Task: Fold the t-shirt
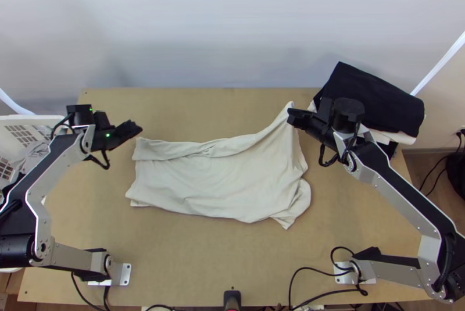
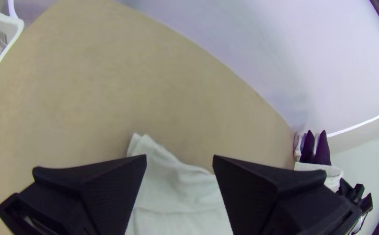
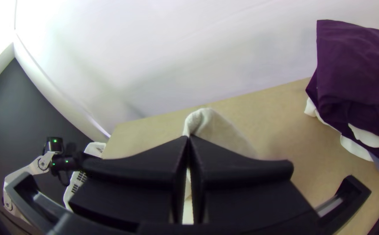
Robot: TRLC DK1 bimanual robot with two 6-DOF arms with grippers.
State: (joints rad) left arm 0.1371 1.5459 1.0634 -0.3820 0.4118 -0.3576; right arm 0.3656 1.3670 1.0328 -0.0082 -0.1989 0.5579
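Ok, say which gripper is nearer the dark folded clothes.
Right: the right gripper is beside the dark folded clothes, pinching a raised part of the T-shirt; the left gripper is across the table, near the T-shirt's opposite end.

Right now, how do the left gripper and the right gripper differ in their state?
The left gripper is open, while the right gripper is shut on the t-shirt. The left gripper holds nothing near the cloth's left end; the right gripper holds a raised part. Both are black.
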